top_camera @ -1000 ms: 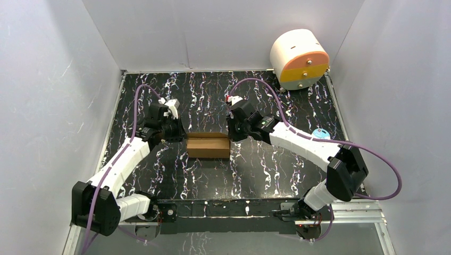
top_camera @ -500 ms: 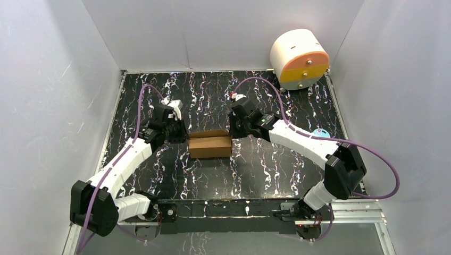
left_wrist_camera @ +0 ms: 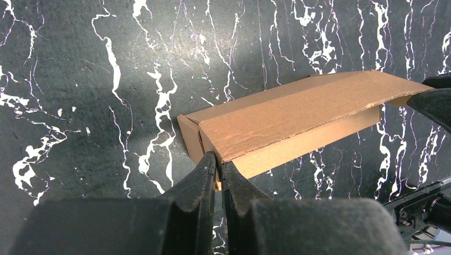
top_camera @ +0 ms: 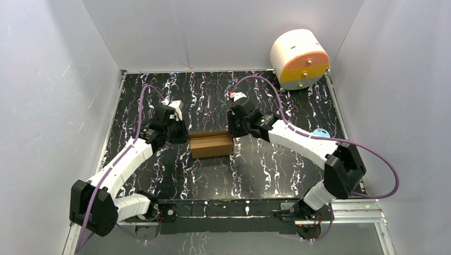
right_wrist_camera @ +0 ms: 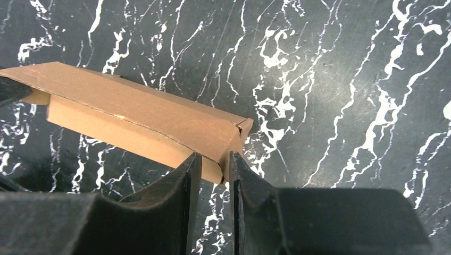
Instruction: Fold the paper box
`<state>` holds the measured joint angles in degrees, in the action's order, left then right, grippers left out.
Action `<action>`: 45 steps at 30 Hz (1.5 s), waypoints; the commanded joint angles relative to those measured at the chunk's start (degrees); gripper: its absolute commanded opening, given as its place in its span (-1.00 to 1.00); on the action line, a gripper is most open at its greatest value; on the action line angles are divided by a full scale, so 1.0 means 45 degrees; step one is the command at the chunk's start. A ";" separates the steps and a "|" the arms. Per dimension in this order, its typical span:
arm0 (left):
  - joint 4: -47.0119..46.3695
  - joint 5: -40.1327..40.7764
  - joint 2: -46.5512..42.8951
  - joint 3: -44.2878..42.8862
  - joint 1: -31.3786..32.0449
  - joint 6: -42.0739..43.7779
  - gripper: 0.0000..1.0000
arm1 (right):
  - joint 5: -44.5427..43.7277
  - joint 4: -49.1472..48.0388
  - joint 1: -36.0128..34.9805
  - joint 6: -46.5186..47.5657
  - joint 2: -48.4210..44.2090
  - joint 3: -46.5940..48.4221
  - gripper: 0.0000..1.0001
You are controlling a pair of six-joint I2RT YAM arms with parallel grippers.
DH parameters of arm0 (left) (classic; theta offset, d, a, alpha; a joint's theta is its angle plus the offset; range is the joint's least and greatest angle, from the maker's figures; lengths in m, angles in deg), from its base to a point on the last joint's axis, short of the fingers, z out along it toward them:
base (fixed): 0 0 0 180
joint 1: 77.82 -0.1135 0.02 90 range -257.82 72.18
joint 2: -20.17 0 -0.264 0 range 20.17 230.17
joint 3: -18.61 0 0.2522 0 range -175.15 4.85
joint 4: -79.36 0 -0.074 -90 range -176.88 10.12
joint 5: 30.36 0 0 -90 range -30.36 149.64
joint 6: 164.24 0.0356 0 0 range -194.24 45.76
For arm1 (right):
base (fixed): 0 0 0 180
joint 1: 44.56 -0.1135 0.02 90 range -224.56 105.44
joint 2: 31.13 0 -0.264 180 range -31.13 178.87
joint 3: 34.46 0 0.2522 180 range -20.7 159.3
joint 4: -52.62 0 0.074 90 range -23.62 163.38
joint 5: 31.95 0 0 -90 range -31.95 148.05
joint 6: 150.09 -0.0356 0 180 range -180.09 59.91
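Note:
The paper box (top_camera: 211,145) is a small brown cardboard carton lying on the black marbled table between my two arms, a little tilted. Its top flap lies over it, slightly raised along the front edge. My left gripper (top_camera: 186,137) is at the box's left end. In the left wrist view (left_wrist_camera: 219,160) its fingers are shut on the near corner of the box (left_wrist_camera: 287,119). My right gripper (top_camera: 233,134) is at the right end. In the right wrist view (right_wrist_camera: 215,162) its fingers are closing around the end corner of the box (right_wrist_camera: 133,114).
A white cylinder with an orange-and-yellow face (top_camera: 299,57) stands at the back right corner. A small blue round object (top_camera: 320,133) lies by the right arm. White walls enclose the table on three sides.
Both grippers and the box have shifted slightly to the right. The box now sits a little more tilted.

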<state>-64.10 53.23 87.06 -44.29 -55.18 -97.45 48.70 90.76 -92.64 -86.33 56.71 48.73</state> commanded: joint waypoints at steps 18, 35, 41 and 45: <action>0.0804 -0.0175 0.0066 -0.0153 0.0128 -0.0321 -0.92 | -0.0269 -0.0444 -0.0025 0.0477 -0.0818 -0.0474 -0.94; 0.0610 0.0532 0.0242 0.0419 0.0611 -0.0610 -0.92 | 0.1033 0.1056 0.0842 -0.1118 0.0287 0.1091 -1.00; 0.0554 0.0788 0.0414 0.0460 0.0955 -0.0741 -0.92 | 0.2551 0.0683 0.1514 -0.1503 0.0404 0.0843 -1.00; 0.0449 0.0781 0.0539 0.0463 0.1038 -0.0800 -0.92 | 0.2667 0.0627 0.1588 -0.1586 0.0422 0.0973 -1.00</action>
<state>-65.60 56.94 88.24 -44.21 -51.40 -100.35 57.84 95.40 -85.86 -91.81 58.52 50.76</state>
